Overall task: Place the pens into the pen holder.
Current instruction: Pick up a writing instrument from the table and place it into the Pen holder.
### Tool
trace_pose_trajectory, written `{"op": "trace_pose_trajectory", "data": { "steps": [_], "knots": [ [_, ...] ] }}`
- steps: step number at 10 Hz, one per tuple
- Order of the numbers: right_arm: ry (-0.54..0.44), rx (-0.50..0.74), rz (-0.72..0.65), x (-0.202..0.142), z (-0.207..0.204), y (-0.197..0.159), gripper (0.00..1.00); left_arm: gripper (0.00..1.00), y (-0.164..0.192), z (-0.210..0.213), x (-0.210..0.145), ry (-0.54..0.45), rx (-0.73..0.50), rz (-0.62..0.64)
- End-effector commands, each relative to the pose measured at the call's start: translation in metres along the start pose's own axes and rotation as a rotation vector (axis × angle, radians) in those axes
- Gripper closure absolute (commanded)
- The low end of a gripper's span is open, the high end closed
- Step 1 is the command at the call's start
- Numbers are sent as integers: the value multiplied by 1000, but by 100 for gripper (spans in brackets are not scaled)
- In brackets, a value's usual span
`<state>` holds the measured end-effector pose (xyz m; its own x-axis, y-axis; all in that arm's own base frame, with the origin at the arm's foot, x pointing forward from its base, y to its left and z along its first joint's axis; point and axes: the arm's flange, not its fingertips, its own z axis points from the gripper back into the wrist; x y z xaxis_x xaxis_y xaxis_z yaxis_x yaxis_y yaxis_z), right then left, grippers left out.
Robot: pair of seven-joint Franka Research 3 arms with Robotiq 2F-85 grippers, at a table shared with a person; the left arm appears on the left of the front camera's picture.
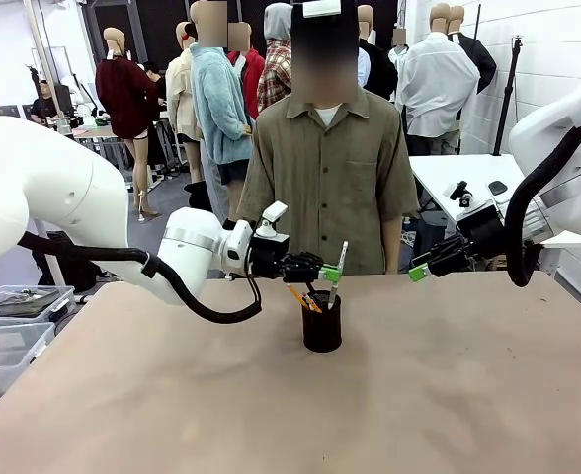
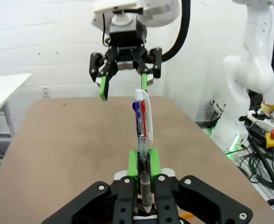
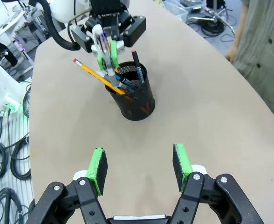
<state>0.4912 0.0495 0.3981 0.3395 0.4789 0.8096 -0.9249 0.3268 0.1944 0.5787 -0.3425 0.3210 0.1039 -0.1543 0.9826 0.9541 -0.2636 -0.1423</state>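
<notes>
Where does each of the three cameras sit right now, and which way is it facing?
Front view: fixed between the arms, looking across the table at the person; both arms enter from the sides.
Left wrist view: on the left arm, looking along the left gripper, shut on the white pen, toward the right gripper.
Right wrist view: on the right arm, looking past its open fingers at the pen holder.
Shared: all show the white pen.

Several pens in all — one white pen [image 2: 143, 122] pinched above the cup, one yellow pencil [image 3: 98, 76] and one black pen [image 3: 138, 71] among those already inside. One pen holder [image 3: 136, 99] — two grippers, one person [image 1: 332, 178].
</notes>
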Motion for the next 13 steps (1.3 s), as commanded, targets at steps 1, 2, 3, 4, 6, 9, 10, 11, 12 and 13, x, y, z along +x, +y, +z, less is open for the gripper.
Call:
{"op": "trace_pose_trajectory", "data": {
  "steps": [1, 2, 3, 4, 6, 9, 10, 11, 12, 13],
  "knots": [
    [1, -1, 3, 0, 0, 1, 29, 100, 4, 0, -4, 39, 13, -22],
    [1, -1, 3, 0, 0, 1, 29, 100, 4, 2, -9, 42, 19, -19],
    [1, -1, 3, 0, 0, 1, 29, 100, 3, 1, -12, 29, 34, -37],
    [1, -1, 3, 0, 0, 1, 29, 100, 2, 1, -13, 49, 26, -27],
    [1, -1, 3, 0, 0, 1, 29, 62, 1, 3, -12, 47, 27, -32],
    [1, -1, 3, 0, 0, 1, 29, 42, -6, 14, -1, 23, 70, -59],
    [1, -1, 3, 0, 0, 1, 29, 42, -16, 25, 11, 8, 105, -61],
    [1, -1, 3, 0, 0, 1, 29, 42, -28, 40, 29, 11, 133, -62],
    [1, -1, 3, 0, 0, 1, 29, 42, -41, 57, 48, 40, 183, -54],
    [1, -1, 3, 0, 0, 1, 29, 42, -53, 77, 65, 86, 232, 0]
  ]
}}
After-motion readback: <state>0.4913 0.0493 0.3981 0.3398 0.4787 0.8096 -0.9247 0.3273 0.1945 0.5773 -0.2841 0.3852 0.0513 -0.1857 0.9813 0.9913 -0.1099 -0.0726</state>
